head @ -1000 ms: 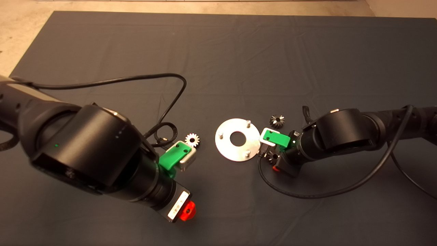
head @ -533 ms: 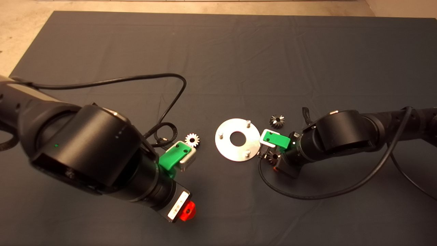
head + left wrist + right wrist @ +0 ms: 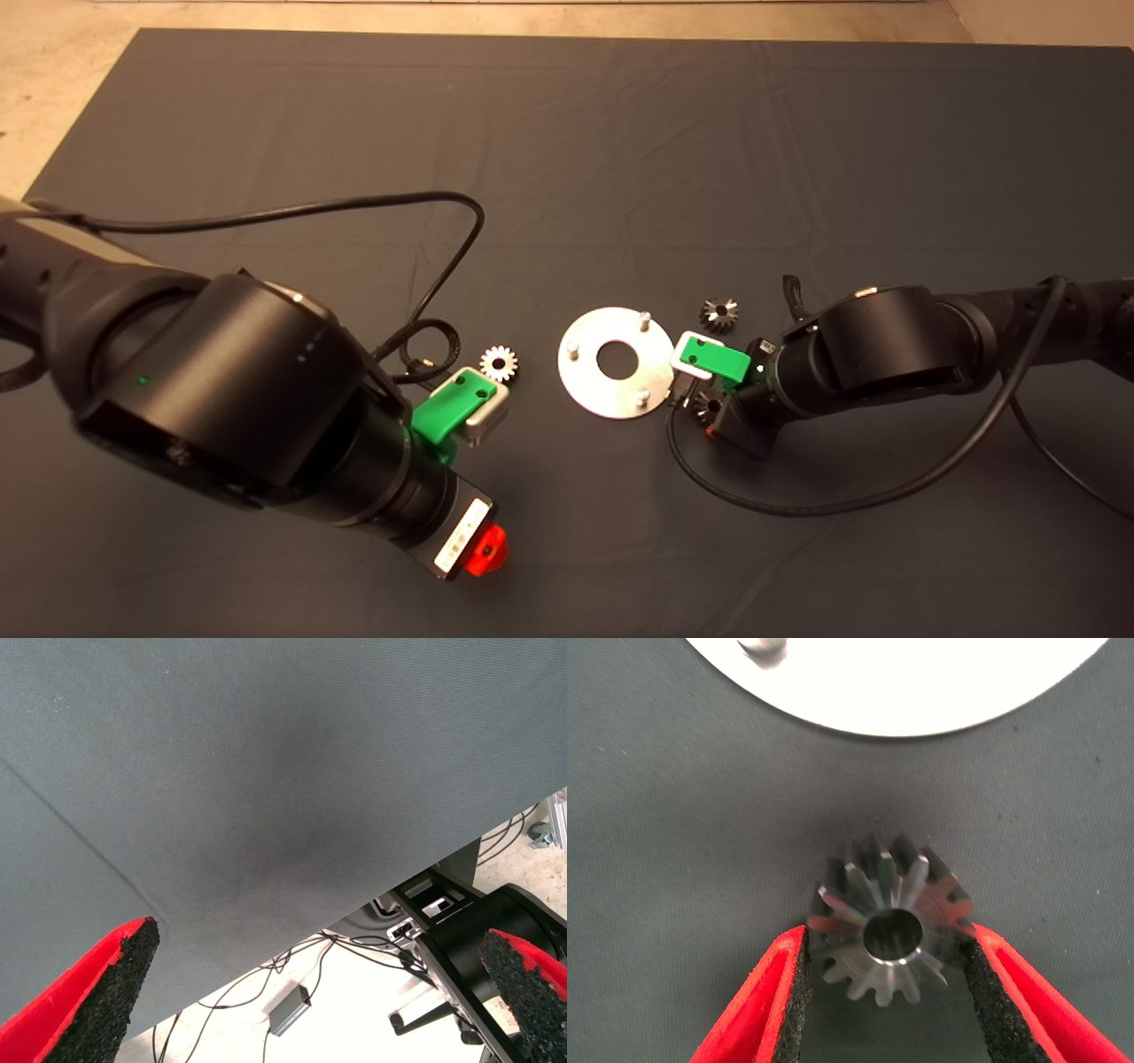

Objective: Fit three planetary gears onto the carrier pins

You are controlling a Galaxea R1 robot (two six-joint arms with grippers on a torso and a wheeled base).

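Observation:
The shiny round disc (image 3: 587, 377) lies mid-mat with three carrier pins (image 3: 645, 316) (image 3: 573, 349) (image 3: 643, 396) upright and bare. My right gripper (image 3: 711, 361) is at the disc's right edge. In the right wrist view the right gripper (image 3: 889, 943) is shut on a dark planetary gear (image 3: 890, 921) that lies flat on the mat, pads touching its teeth on both sides. That gear (image 3: 708, 406) partly shows under the gripper in the head view. A second dark gear (image 3: 719, 314) lies behind the gripper. A silver gear (image 3: 499, 362) lies left of the disc, just beyond my open, empty left gripper (image 3: 458, 403) (image 3: 310, 1010).
The dark mat (image 3: 620, 142) covers the table. Black cables (image 3: 797, 505) loop on it behind the left arm (image 3: 443, 266) and in front of the right arm. The left wrist view shows the mat's edge with cables and a stand on the floor (image 3: 292, 1014).
My right gripper has shifted slightly toward the front left, settling over the gear by the disc. The left arm has barely moved. The gears and disc lie where they were.

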